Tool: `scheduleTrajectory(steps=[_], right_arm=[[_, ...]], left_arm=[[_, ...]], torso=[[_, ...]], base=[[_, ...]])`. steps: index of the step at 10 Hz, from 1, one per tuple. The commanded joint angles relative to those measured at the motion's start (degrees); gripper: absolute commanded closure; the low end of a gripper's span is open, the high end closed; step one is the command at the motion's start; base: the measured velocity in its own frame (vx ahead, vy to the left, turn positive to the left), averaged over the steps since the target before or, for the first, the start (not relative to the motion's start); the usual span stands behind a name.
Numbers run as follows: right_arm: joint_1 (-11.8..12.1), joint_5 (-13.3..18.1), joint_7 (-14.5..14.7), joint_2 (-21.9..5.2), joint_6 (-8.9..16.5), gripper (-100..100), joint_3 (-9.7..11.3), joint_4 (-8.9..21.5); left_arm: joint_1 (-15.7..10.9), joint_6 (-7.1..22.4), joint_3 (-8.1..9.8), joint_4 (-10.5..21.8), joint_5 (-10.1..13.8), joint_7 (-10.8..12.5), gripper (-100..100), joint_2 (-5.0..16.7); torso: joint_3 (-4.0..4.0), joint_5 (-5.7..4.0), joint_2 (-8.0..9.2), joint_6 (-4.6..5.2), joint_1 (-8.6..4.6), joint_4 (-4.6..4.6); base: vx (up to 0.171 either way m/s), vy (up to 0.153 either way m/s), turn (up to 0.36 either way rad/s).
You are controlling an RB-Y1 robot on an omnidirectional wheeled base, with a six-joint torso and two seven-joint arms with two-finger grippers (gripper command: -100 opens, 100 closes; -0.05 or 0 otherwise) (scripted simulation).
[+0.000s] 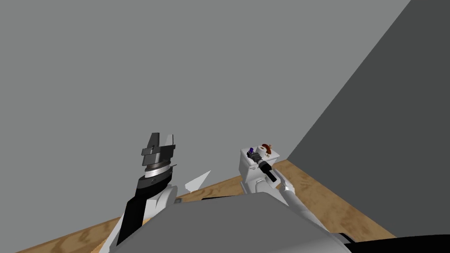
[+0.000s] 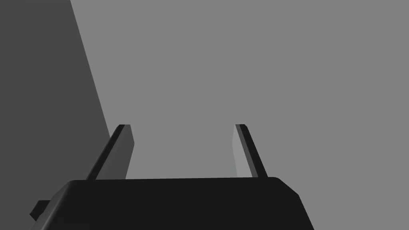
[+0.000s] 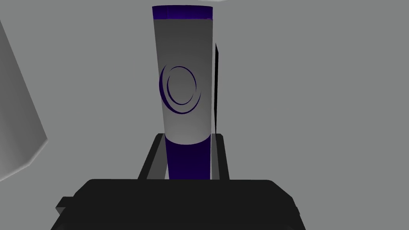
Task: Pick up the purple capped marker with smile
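The marker (image 3: 183,80) has a grey barrel, purple bands at both ends and a purple curved mark on its side. It stands between the fingers of my right gripper (image 3: 187,119), which press on its sides; the gripper is shut on it. In the head view the marker's purple tip (image 1: 251,150) shows just above the right gripper (image 1: 255,157), over the top of a small white stand (image 1: 246,171). My left gripper (image 1: 160,139) is raised at my left, apart from the stand, and its fingers (image 2: 124,147) stand open with nothing between them.
A brown and white object (image 1: 266,148) sits on the stand beside the marker. The stand rests on a wooden floor (image 1: 325,193) in a corner where a light grey wall (image 1: 176,66) meets a darker one (image 1: 395,131). A small white wedge (image 1: 197,180) lies left of the stand.
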Motion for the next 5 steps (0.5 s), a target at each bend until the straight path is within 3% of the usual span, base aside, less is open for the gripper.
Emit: scheduleTrajectory(steps=[1,3,4,5], right_arm=[[2.6,0.2,-0.1,0.3,0.3,100,-0.1,-2.9],[2.6,0.2,-0.1,0.3,0.3,100,-0.1,-5.2],[5.3,1.4,-1.2,0.9,1.9,100,-0.1,-7.1],[6.3,1.4,-1.2,0.9,1.9,100,-0.1,-8.0]], left_arm=[[0.0,0.0,0.00,0.0,0.0,0.0,0,0.0],[0.0,0.0,0.00,0.0,0.0,0.0,0,0.0],[0.0,0.0,0.00,0.0,0.0,0.0,0,0.0],[0.0,0.0,0.00,0.0,0.0,0.0,0,0.0]], torso=[[0.00,0.00,0.00,0.00,0.00,0.00],[0.14,0.02,0.22,-0.05,0.02,0.08],[0.19,0.03,0.29,-0.06,0.06,0.11],[0.07,0.01,0.10,0.00,0.02,0.04]], base=[[0.039,-0.010,-0.006],[-0.001,-0.006,0.000],[0.075,-0.013,-0.059],[0.098,-0.017,-0.047]])
